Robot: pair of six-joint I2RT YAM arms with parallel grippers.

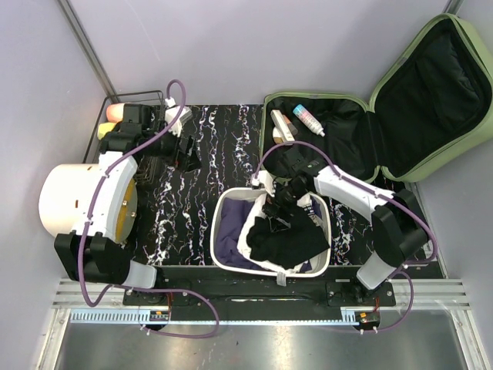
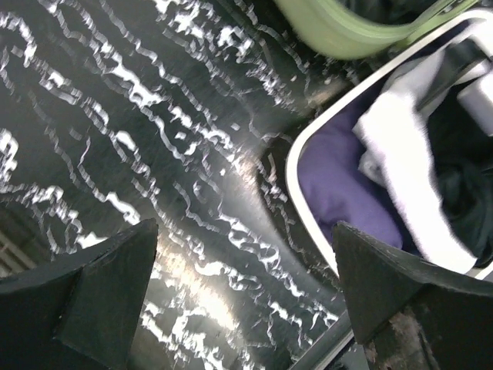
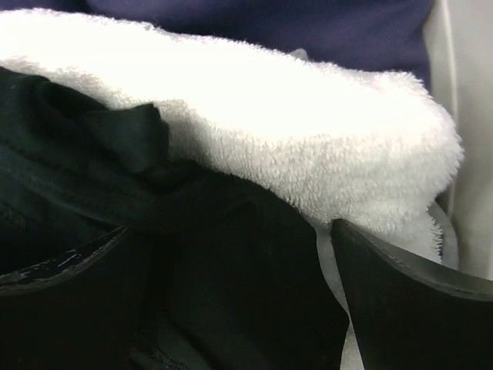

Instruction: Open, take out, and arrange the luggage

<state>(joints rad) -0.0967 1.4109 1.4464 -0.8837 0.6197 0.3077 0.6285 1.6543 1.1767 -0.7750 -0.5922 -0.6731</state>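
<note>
The luggage [image 1: 431, 100] lay open at the table's [image 1: 223, 139] far right corner, with its lid leaning back. By the near edge, the right gripper [image 3: 229, 231] hung with jaws spread just over a black garment [image 1: 289, 239] in the white bin [image 1: 216, 231], grasping nothing. Farther left, the left gripper [image 2: 245, 225] was released above the table. A bottle [image 1: 308, 119] lay inside the luggage.

The suitcase [image 1: 431, 100] at the far right is showing olive green outside, with its lining [image 1: 347, 135] showing black. The table [image 1: 200, 154] is showing black with white marbled veins. The near bin [image 1: 218, 223] is showing white; its cloth [image 1: 229, 239] purple, towel [image 3: 269, 100] white, garment [image 1: 289, 239] black. The cables [image 1: 100, 193] are showing purple.
</note>
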